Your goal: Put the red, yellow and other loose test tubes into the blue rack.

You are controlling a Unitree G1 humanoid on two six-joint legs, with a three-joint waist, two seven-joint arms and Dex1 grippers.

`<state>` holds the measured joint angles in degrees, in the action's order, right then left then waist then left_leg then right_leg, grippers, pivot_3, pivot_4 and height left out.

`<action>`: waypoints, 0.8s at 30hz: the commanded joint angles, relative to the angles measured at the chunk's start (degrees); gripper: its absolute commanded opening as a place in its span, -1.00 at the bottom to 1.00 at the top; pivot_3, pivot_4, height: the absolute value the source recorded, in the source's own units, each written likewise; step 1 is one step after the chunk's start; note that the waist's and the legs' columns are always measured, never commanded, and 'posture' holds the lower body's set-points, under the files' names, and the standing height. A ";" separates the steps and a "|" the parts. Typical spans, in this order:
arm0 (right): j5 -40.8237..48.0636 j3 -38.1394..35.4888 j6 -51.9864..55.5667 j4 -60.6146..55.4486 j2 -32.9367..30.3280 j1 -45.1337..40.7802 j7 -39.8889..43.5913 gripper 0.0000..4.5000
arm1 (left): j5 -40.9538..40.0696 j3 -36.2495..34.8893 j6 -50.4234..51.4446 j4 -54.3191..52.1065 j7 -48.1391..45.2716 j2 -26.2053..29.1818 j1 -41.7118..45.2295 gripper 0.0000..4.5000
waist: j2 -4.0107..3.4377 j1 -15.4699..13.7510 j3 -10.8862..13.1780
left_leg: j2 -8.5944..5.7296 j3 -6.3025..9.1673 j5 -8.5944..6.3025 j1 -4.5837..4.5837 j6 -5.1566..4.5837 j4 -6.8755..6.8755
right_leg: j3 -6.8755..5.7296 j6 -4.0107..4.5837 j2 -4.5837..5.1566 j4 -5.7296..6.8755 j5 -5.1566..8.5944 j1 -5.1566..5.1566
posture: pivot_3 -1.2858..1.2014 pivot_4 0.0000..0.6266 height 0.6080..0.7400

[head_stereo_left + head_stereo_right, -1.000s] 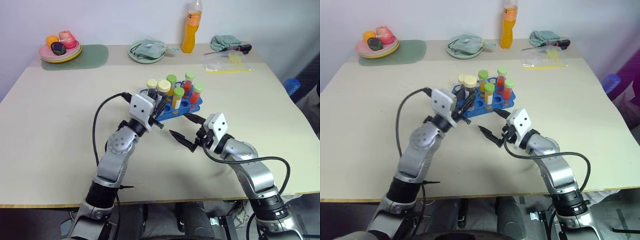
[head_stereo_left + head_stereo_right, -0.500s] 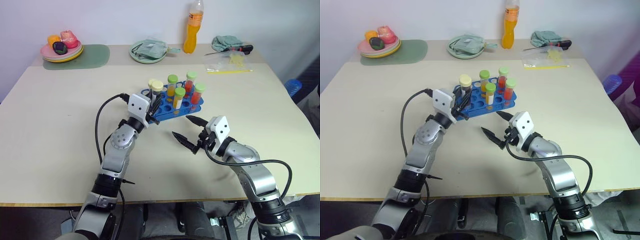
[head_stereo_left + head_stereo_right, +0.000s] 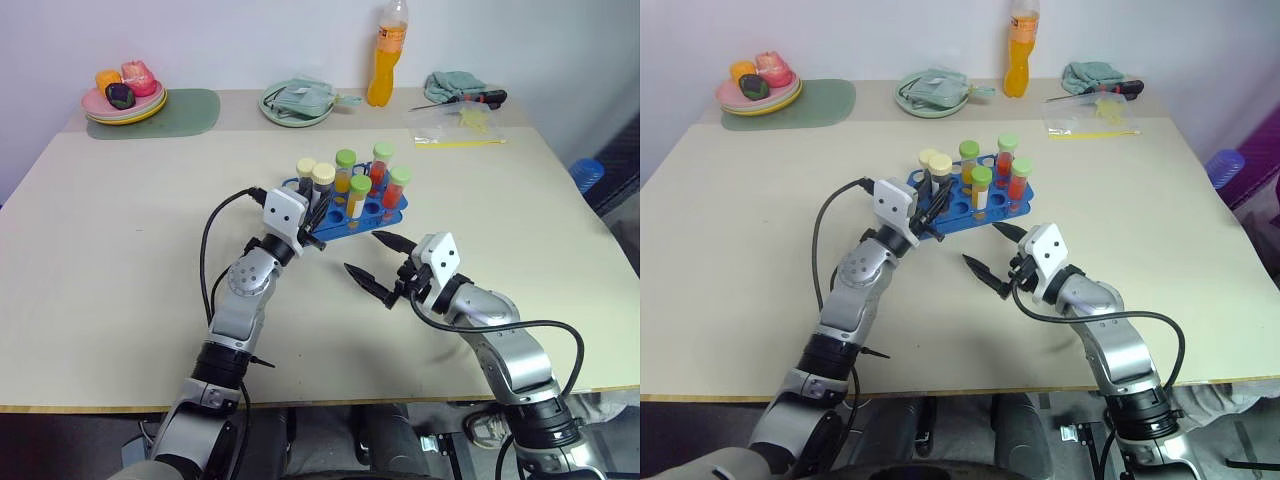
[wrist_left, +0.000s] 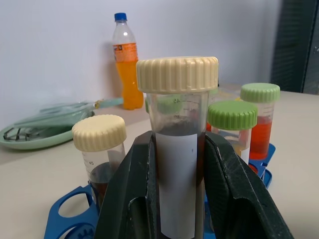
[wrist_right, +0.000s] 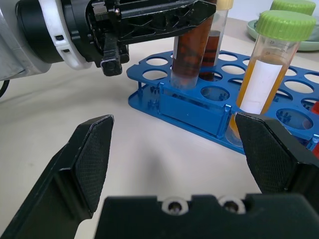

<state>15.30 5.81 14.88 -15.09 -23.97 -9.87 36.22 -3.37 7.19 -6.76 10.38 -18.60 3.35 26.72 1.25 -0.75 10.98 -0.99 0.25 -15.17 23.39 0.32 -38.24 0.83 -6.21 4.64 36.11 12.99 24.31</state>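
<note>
Here the left gripper [image 4: 174, 199] clenches the brown tube [image 4: 177, 149], upright just over a hole of the rack [image 3: 375, 210] at frame centre; the right gripper [image 3: 375, 262] gapes below it.

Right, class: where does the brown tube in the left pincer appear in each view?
Left eye: tube at the rack's left end.
Right eye: tube, same spot.
Left wrist: tube between the jaws.
Right wrist: tube at the rack's corner.
Landmark: the blue rack.
</note>
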 commanded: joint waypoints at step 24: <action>11.29 -24.01 7.46 -4.10 -18.08 9.05 9.67 0.92 | -16.45 -23.77 18.34 -23.58 -14.69 28.91 -20.88 0.36 | -0.04 0.21 -0.01 | 0.46 -0.09 -0.01 -0.04 -0.02 0.06 | -0.01 0.03 -0.13 -0.03 0.02 0.00 | 0.03 -0.52 1.00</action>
<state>24.26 -15.54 21.74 -18.22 -40.58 -1.58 43.86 -18.10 -14.68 11.03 -10.16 -30.70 30.58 7.14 1.21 -0.54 10.96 -0.53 0.16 -15.19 23.34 0.30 -38.18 0.81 -6.18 4.53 36.07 13.01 24.29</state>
